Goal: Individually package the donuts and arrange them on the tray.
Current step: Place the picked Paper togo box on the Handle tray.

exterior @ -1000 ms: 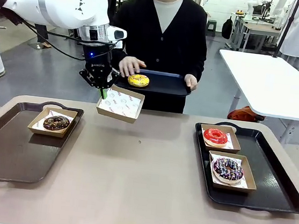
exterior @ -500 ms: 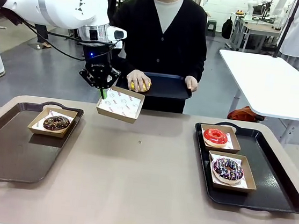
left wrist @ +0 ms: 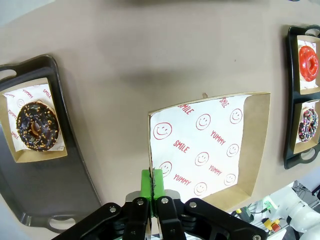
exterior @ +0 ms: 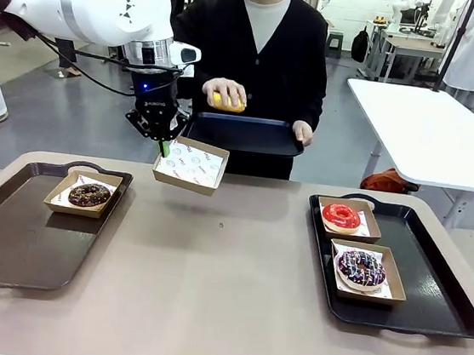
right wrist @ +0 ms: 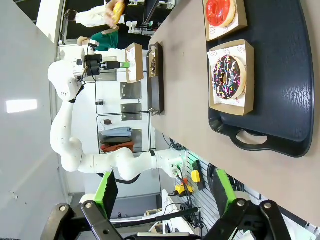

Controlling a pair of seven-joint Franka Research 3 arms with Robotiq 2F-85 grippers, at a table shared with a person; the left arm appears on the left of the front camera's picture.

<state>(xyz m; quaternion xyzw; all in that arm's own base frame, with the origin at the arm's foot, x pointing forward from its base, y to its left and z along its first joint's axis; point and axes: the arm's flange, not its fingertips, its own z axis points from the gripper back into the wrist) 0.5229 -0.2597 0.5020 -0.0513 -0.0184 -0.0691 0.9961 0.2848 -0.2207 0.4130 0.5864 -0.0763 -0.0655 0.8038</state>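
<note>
My left gripper (exterior: 164, 145) is shut on the left rim of an empty paper-lined cardboard box (exterior: 189, 165), held above the table's far edge; the left wrist view shows its green pads (left wrist: 151, 182) pinching the box (left wrist: 207, 150). Just beyond, a person's hand holds the yellow donut (exterior: 227, 101) above a small black tray (exterior: 242, 133) that the other hand holds. A dark chocolate donut (exterior: 89, 195) lies boxed on the left tray (exterior: 7, 237). The red donut (exterior: 341, 215) and the dark sprinkled donut (exterior: 361, 267) lie boxed on the right tray (exterior: 438, 295). My right gripper (right wrist: 165, 192) is open, away from the sprinkled donut (right wrist: 227, 76).
The middle of the brown table (exterior: 217, 278) between the two trays is bare. A white table (exterior: 435, 131) stands behind at the right. The left tray has free room in front of its one box.
The person's hand closed on the yellow donut on the small tray and lifted it off. My left gripper and the box stayed still.
</note>
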